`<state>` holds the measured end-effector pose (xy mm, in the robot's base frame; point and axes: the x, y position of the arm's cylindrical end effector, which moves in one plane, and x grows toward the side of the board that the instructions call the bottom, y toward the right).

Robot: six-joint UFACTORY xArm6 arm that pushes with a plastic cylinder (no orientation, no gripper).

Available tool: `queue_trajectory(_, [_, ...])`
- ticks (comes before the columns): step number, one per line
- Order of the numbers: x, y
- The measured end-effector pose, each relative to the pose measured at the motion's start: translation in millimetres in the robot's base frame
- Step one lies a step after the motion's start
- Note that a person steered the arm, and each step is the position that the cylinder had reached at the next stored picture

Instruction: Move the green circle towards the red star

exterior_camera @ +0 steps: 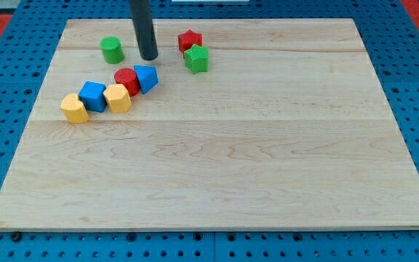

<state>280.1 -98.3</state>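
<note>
Eight blocks (112, 50), one board (217, 160).

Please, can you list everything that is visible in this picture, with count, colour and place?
green circle: one, green, top left of the board, left of my tip
red star: one, red, top centre, right of my tip
green star: one, green, touching the red star from below
red cylinder: one, red, below my tip
blue blocks: two, blue, in the row at left
yellow blocks: two, yellow, same row
wooden board: one, light wood
pegboard table: one, blue, around the board
my tip: one, dark, between green circle and red star, touching neither
</note>
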Motion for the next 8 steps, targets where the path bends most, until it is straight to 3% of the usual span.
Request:
queue_trajectory(2, [-29.2, 74.1])
queue_trajectory(3, [-29.3, 76.9])
queue_trajectory(4, [-57.9, 53.6])
queue_trajectory(5, [-76.4, -6.7])
queue_trajectory(6, [-61.8, -100.7])
queue_trajectory(7, [-12.2, -128.7])
queue_trajectory(8, [25.1, -119.3])
